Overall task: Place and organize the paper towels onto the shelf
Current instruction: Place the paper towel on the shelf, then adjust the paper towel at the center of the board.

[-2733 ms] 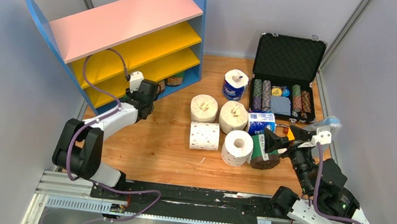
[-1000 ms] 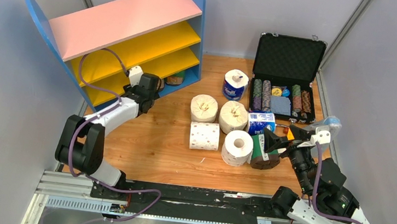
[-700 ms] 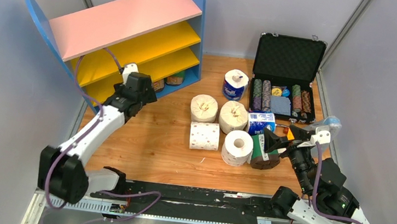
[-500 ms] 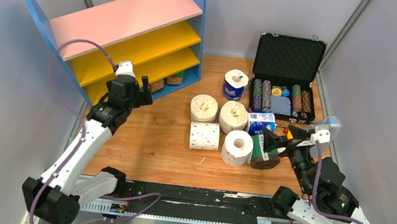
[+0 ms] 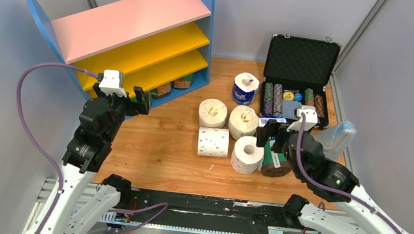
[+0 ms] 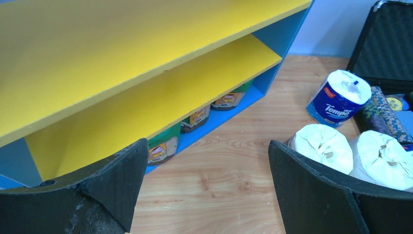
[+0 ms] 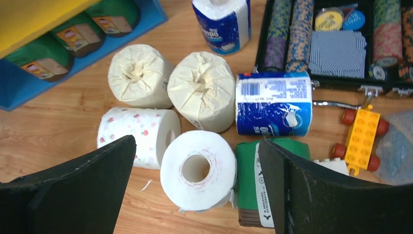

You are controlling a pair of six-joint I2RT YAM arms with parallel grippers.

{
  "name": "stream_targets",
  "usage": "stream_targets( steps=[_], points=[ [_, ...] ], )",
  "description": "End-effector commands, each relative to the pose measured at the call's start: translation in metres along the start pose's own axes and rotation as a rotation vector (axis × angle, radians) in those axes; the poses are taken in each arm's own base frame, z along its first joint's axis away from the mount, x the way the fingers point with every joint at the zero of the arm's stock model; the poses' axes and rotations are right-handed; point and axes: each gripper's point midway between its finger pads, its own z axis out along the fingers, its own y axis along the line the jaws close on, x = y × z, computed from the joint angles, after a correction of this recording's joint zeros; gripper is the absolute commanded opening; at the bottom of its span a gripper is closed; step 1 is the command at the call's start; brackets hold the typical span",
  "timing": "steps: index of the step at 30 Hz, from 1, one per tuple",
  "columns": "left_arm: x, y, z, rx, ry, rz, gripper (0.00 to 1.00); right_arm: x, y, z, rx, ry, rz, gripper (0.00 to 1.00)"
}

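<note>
Now that your left gripper (image 5: 138, 98) has pulled up and back from the shelf (image 5: 146, 8), fingers spread and empty, that drop looks finished and the next roll is up. Overhead, your right gripper (image 5: 269, 135) has swung in over the loose rolls, fingers wide apart, nothing held.

From the left wrist, three green rolls (image 6: 163, 147) sit on the blue bottom board, beyond the fingertips; both yellow boards are bare.

From the right wrist, the white roll (image 7: 197, 170) stands hollow-core up between your open fingers, with the green roll (image 7: 253, 183) touching it beside the right finger.
</note>
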Motion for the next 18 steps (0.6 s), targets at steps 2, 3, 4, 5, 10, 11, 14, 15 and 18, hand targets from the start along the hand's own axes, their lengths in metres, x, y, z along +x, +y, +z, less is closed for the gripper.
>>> stream_targets(
  steps=[2, 3, 4, 5, 10, 11, 14, 15, 18],
  points=[
    [-0.001, -0.007, -0.001, 0.052, -0.060, 0.006, 1.00, 0.027, -0.021, 0.011, 0.168, 0.186, 0.189, 1.00],
    [0.000, -0.006, -0.001, 0.052, -0.066, 0.003, 1.00, 0.033, -0.028, 0.015, 0.192, 0.226, 0.234, 1.00],
    [0.000, -0.006, -0.001, 0.049, -0.066, 0.000, 1.00, 0.038, -0.033, 0.018, 0.205, 0.258, 0.275, 1.00],
    [0.001, -0.005, -0.001, 0.047, -0.069, -0.003, 1.00, 0.043, -0.040, 0.021, 0.224, 0.282, 0.313, 1.00],
    [0.004, -0.008, -0.002, 0.061, -0.073, -0.032, 1.00, 0.065, -0.069, 0.038, 0.323, 0.393, 0.409, 1.00],
    [0.003, -0.009, -0.003, 0.064, -0.075, -0.036, 1.00, 0.071, -0.072, 0.041, 0.334, 0.429, 0.417, 1.00],
    [0.004, -0.009, -0.008, 0.066, -0.077, -0.035, 1.00, 0.088, -0.073, 0.049, 0.333, 0.532, 0.440, 1.00],
    [0.002, -0.008, -0.012, 0.068, -0.093, -0.032, 1.00, 0.092, -0.075, 0.050, 0.341, 0.555, 0.436, 1.00],
    [-0.001, -0.003, -0.020, 0.048, -0.132, -0.032, 1.00, 0.096, -0.080, 0.050, 0.376, 0.585, 0.416, 1.00]
  ],
)
